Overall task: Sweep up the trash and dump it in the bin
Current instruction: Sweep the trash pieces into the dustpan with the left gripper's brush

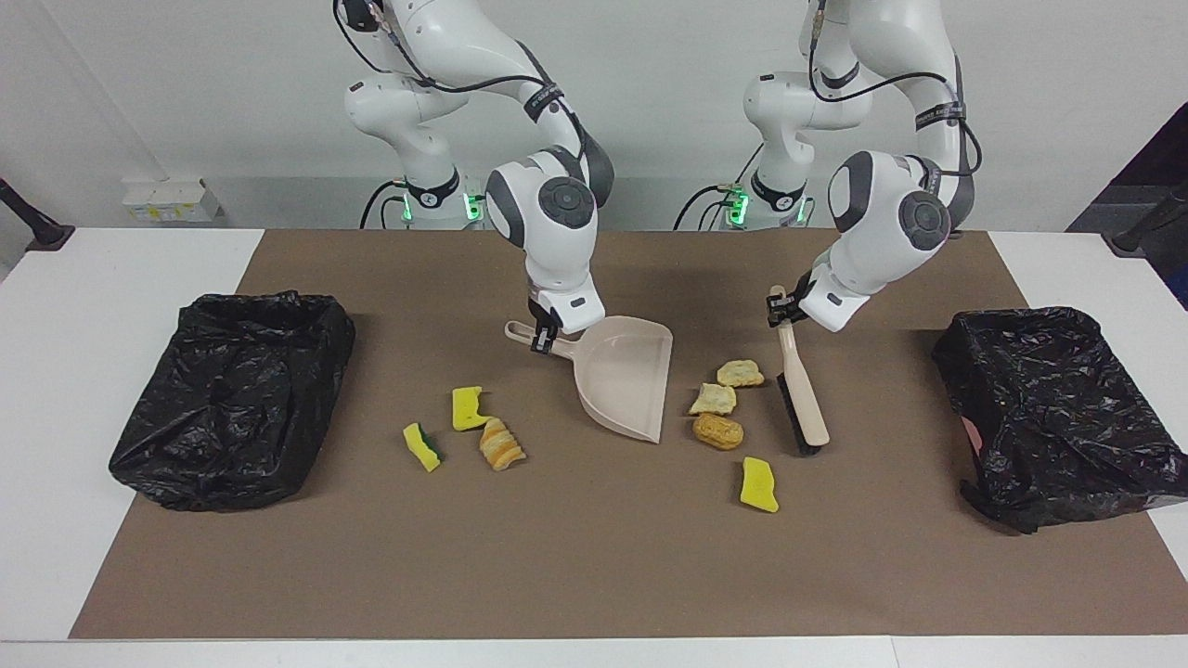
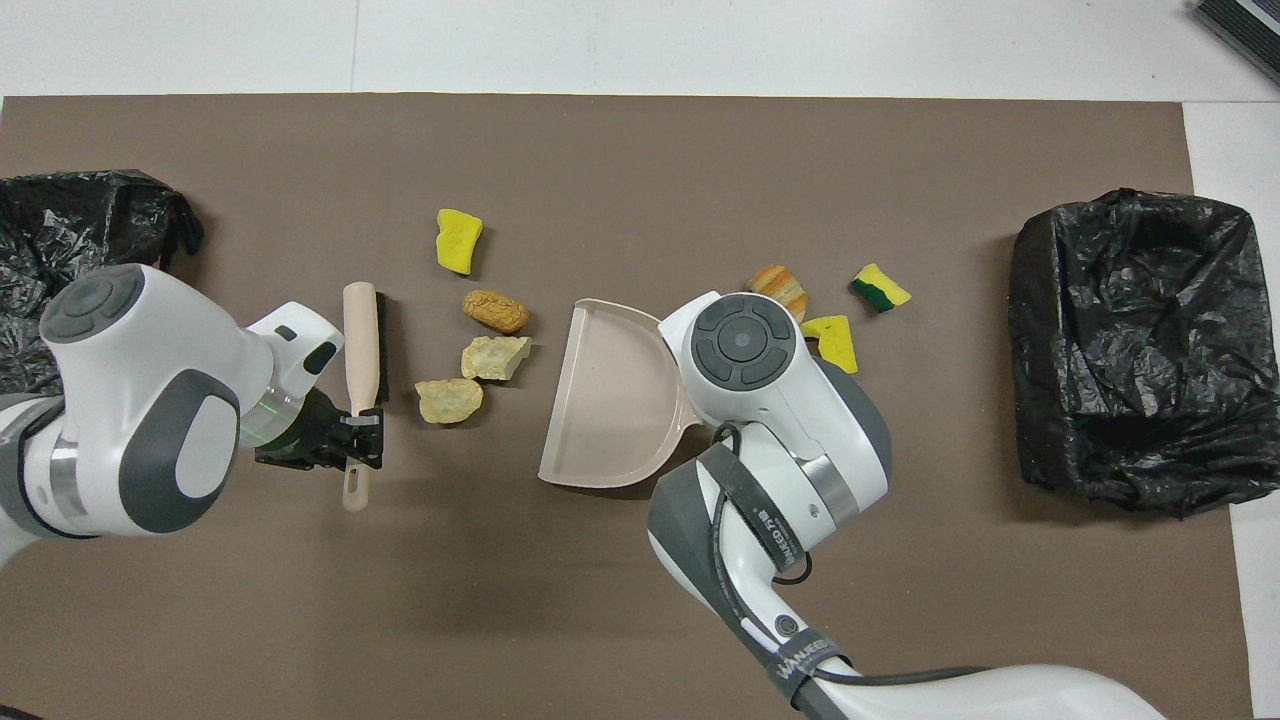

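- The right gripper (image 1: 541, 336) is clamped on the dustpan (image 1: 624, 376) handle, with the pan resting on the mat in the middle of the table.
- The left gripper (image 1: 778, 311) is clamped on the brush (image 1: 800, 394) handle; the bristle end angles down toward the mat, apart from the scraps.
- Between brush and pan lie 2 cream chunks (image 1: 740, 373) (image 1: 712, 399) and a brown lump (image 1: 717, 430); a yellow sponge piece (image 1: 758, 483) lies farthest from the robots.
- Toward the right arm's end lie a yellow sponge piece (image 1: 467, 407), a bread lump (image 1: 501, 443) and a green-backed sponge (image 1: 422, 446).
- The scraps look light; the sponges soft, the chunks crumbly. Push them, don't pinch.
- The brown mat (image 1: 594, 566) looks flat and smooth, with open room.
- A black-lined bin (image 1: 232, 394) (image 1: 1058, 408) sits at each end.
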Robot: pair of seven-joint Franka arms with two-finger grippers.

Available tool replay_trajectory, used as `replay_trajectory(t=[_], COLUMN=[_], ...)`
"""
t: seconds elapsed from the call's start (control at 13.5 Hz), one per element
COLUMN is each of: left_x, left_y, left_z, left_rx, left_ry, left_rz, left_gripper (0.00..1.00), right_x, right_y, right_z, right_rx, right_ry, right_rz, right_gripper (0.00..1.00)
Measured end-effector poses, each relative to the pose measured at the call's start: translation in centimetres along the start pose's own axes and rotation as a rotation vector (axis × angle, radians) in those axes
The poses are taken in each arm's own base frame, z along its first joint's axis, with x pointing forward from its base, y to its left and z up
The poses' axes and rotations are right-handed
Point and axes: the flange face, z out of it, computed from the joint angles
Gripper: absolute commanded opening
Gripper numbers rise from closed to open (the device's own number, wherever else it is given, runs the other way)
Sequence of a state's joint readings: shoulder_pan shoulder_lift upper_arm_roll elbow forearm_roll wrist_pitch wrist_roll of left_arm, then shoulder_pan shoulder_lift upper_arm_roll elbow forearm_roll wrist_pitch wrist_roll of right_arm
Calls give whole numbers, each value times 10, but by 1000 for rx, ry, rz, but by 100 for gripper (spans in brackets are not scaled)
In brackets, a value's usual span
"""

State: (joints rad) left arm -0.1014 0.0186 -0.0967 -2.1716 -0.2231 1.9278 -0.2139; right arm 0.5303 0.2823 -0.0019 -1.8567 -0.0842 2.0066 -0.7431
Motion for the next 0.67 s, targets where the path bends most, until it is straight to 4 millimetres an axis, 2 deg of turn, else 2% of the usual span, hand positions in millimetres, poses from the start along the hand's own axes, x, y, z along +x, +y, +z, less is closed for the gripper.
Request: replay_trajectory(t=[0.07, 0.15, 0.37, 0.67], left_x=[-7, -14, -34, -61], left_y=[0, 10, 60, 113], left_z=[8, 17, 42, 51], left_rx=[2, 5, -3, -38], left_ry=[21, 41, 58, 42], left_rz=[4, 24, 90, 173], left_gripper=[0, 0, 0, 0], right_x=[0, 1, 3, 6], right_y=[0, 0, -2, -4], right_z=[1, 2, 4, 7], right_rx=[1, 2, 3, -7], right_ry=[-1, -2, -6, -20], right_rz=[1, 1, 1, -2], right_gripper=[0, 0, 0, 0])
